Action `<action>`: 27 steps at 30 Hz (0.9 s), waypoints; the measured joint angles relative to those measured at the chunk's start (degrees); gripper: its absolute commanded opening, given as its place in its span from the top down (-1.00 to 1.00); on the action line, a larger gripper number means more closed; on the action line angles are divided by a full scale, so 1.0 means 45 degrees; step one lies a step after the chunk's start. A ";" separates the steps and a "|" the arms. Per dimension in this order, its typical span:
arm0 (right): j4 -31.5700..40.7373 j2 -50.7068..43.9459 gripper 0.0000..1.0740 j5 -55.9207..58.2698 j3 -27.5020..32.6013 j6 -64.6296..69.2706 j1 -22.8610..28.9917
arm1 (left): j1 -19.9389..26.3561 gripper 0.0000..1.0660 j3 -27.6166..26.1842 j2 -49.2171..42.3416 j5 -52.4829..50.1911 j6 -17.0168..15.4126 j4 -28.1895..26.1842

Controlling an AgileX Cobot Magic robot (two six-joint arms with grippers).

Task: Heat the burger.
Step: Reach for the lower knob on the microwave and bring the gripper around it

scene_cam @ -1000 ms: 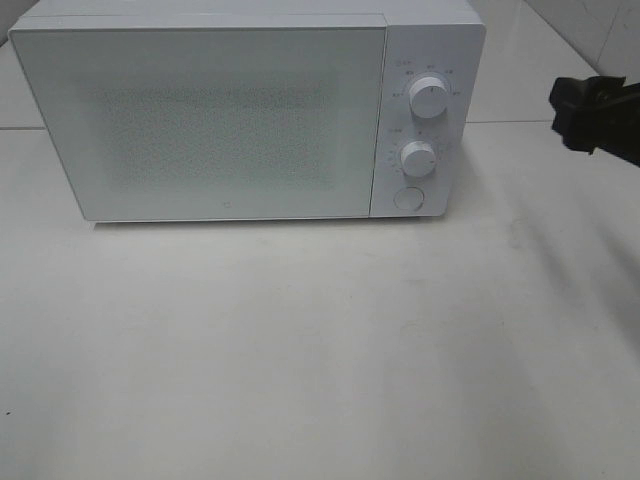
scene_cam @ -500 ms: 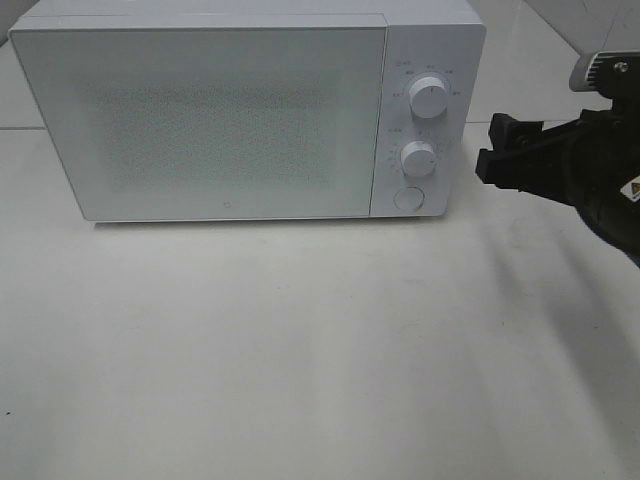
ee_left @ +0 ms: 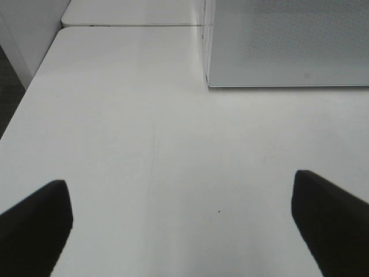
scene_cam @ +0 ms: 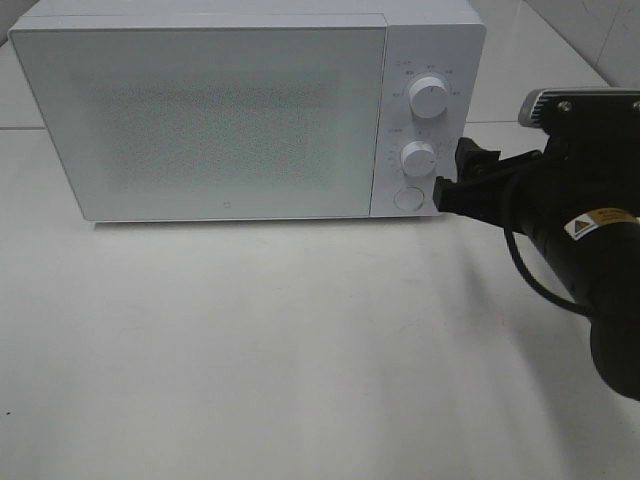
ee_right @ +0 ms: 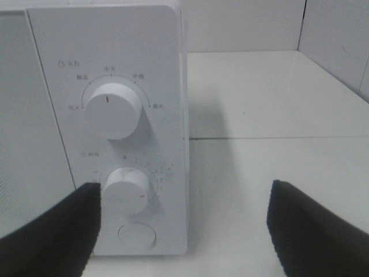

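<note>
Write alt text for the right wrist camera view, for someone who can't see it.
The open right gripper points at a white microwave's control panel, with one of its dark fingers showing beside the lower knob. The panel has an upper knob, the lower knob and a round button beneath. A white table lies alongside.

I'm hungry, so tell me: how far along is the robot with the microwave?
Done: the microwave door is shut; no burger shows, so maybe it's inside. In hand: the open right end effector hovers by the lower knob and round button. To do: work a control to start heating. The left end effector hangs open, empty.
</note>
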 measured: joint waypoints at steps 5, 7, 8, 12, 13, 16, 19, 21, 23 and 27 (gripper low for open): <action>0.1311 0.0624 -0.42 -0.0013 -0.0064 -0.0586 0.1044 | 0.0000 -0.84 0.0000 0.0000 0.0000 0.0000 0.0000; 0.1668 0.0840 -0.42 -0.0013 -0.0229 -0.0726 0.1248 | 0.0000 -0.84 0.0000 0.0000 0.0000 0.0000 0.0000; 0.1757 0.0980 -0.42 -0.0013 -0.0331 -0.0789 0.1311 | 0.0000 -0.84 0.0000 0.0000 0.0000 0.0000 0.0000; 0.1872 0.1477 -0.42 -0.0025 -0.0993 -0.0942 0.1388 | 0.0000 -0.84 0.0000 0.0000 0.0000 0.0000 0.0000; 0.1884 0.1566 -0.42 -0.0025 -0.1120 -0.0942 0.1388 | 0.0000 -0.84 0.0000 0.0000 0.0000 0.0000 0.0000; 0.1897 0.1821 -0.42 -0.0038 -0.1413 -0.0942 0.1388 | 0.0000 -0.84 0.0000 0.0000 0.0000 0.0000 0.0000; 0.1897 0.2139 -0.42 -0.0038 -0.1783 -0.0942 0.1388 | 0.0000 -0.84 0.0000 0.0000 0.0000 0.0000 0.0000; 0.1935 0.2406 -0.42 -0.0064 -0.2088 -0.0942 0.1388 | 0.0000 -0.84 0.0000 0.0000 0.0000 0.0000 0.0000; 0.1961 0.2521 -0.42 -0.0064 -0.2254 -0.0942 0.1388 | 0.0000 -0.84 0.0000 0.0000 0.0000 0.0000 0.0000; 0.1948 0.2712 -0.42 -0.0076 -0.2546 -0.0942 0.1362 | 0.0000 -0.84 0.0000 0.0000 0.0000 0.0000 0.0000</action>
